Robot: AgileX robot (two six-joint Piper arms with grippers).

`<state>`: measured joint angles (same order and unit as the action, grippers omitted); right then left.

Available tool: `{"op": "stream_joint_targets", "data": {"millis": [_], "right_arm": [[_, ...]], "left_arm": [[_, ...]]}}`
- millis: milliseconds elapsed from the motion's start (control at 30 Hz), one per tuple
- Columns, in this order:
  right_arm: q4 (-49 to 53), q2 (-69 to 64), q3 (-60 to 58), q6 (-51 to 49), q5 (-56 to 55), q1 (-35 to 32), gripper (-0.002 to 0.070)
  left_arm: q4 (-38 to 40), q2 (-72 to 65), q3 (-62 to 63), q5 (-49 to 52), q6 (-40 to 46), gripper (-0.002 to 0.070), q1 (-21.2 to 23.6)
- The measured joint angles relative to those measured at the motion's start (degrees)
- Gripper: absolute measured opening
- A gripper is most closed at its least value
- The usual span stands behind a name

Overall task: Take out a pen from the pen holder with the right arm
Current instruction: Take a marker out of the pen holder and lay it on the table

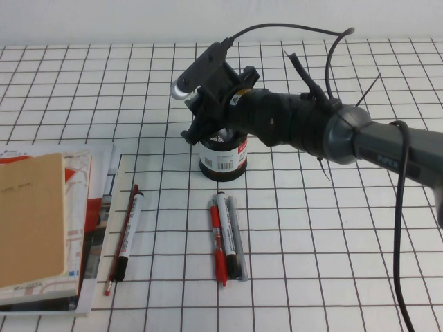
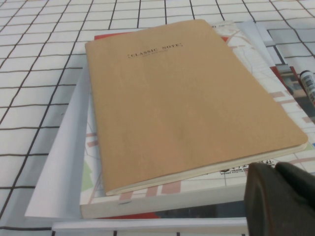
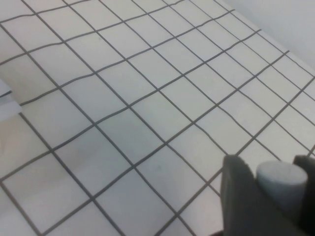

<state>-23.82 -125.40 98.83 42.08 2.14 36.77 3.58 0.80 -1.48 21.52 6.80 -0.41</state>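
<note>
1. I am watching the right claw [image 1: 201,114] hanging over the holder [image 1: 223,162] at the middle of the counter [image 1: 332,228]. It is pinching the grey pen [image 3: 280,179], with fingers pressing both its sides.
2. The pen is leaning toward 10 o'clock with its lower end seemingly inside the holder, so I am judging the lift not yet done.
3. Markers [image 1: 228,235] are lying at 6 o'clock, clear of the lift path.
4. The left claw [image 2: 280,199] is idling short of the notebook [image 2: 187,98] at 8 o'clock. I cannot tell its state.
</note>
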Motion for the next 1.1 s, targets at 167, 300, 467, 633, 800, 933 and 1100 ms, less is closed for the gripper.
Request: {"op": "stream_joint_targets", "data": {"millis": [167,300,467,633,800,933,1100], "right_arm": [[-0.1,0.0,0.3,0.0,0.3,0.0,0.0109],[-0.9,0.2,0.4,0.0,0.5,0.0,0.0109],[-2.2,3.3,0.4,0.0,1.6,0.0,0.0109],[-2.7,9.8,0.4,-1.9,4.9,0.0,0.0109],[0.5,17.2,0.4,-11.0,8.6,0.0,0.0109],[6.0,22.6,0.4,-25.3,16.2,0.0,0.0109],[8.0,25.3,0.4,-41.2,30.2,0.0,0.0109]], "left_arm": [[0.0,0.0,0.0,0.0,0.0,-0.0004,0.0],[0.0,0.0,0.0,0.0,0.0,-0.0004,0.0],[0.0,0.0,0.0,0.0,0.0,-0.0004,0.0],[0.0,0.0,0.0,0.0,0.0,-0.0005,0.0],[0.0,0.0,0.0,0.0,0.0,-0.0004,0.0],[0.0,0.0,0.0,0.0,0.0,-0.0004,0.0],[0.0,0.0,0.0,0.0,0.0,-0.0004,0.0]]}}
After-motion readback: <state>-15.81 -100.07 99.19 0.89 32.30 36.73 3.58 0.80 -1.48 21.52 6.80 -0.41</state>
